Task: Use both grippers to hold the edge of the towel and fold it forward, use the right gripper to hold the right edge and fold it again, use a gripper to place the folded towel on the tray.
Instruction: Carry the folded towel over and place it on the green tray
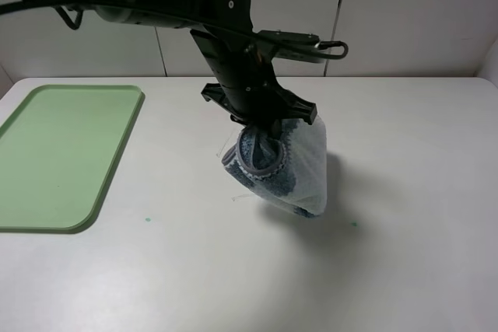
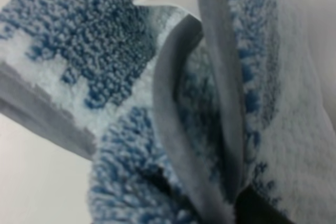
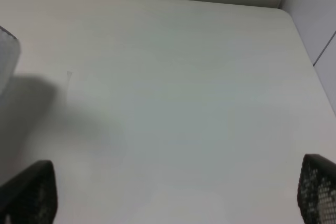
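Left end effector (image 1: 261,126) pinching bunched towel (image 1: 299,169), lifted off table (image 1: 405,192)

towel (image 1: 299,165): dark blue-grey and pale blue-white stripes, thin grey hem, under the left gripper (image 1: 264,124)
left gripper: black
tray (image 1: 58,153): light green
table (image 1: 405,231): off-white

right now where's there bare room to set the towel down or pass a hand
The tray at the table's left shows bare green across its whole surface. The table is bare to the right of the towel, toward the wall, and along the near edge. The crowded spot is mid-table, where the left gripper hangs the bunched towel. The right gripper has only bare tabletop below it.
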`<state>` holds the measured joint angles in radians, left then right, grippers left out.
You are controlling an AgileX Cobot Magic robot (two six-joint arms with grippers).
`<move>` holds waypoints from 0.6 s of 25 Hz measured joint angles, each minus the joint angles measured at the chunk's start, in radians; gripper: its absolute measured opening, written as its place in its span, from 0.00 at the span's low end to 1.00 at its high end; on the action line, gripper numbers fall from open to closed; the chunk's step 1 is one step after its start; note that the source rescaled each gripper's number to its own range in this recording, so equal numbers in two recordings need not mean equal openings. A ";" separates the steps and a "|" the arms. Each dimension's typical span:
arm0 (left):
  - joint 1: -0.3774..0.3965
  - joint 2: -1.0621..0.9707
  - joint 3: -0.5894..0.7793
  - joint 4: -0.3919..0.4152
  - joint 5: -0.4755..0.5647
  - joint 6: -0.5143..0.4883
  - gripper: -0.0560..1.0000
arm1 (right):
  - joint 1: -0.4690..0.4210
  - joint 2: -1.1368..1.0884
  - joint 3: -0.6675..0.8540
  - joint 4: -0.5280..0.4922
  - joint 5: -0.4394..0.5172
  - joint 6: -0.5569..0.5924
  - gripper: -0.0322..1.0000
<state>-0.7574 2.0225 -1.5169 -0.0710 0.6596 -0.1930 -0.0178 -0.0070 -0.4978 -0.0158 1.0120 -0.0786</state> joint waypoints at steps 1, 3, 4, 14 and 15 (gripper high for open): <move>0.011 -0.016 0.019 0.001 0.000 0.001 0.23 | 0.000 0.000 0.000 0.000 0.000 0.000 1.00; 0.035 -0.051 0.067 0.002 -0.005 0.007 0.23 | 0.000 0.000 0.000 0.000 0.000 0.000 1.00; 0.046 -0.068 0.089 0.003 -0.011 0.010 0.23 | 0.000 0.000 0.000 0.000 -0.001 0.000 1.00; 0.215 -0.281 0.342 0.006 -0.046 0.050 0.23 | 0.000 0.000 0.000 0.000 -0.001 0.000 1.00; 0.234 -0.301 0.364 0.007 -0.049 0.055 0.23 | 0.000 0.000 0.000 0.000 -0.001 0.000 1.00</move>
<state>-0.5238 1.7217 -1.1532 -0.0641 0.6109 -0.1385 -0.0178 -0.0070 -0.4978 -0.0158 1.0111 -0.0786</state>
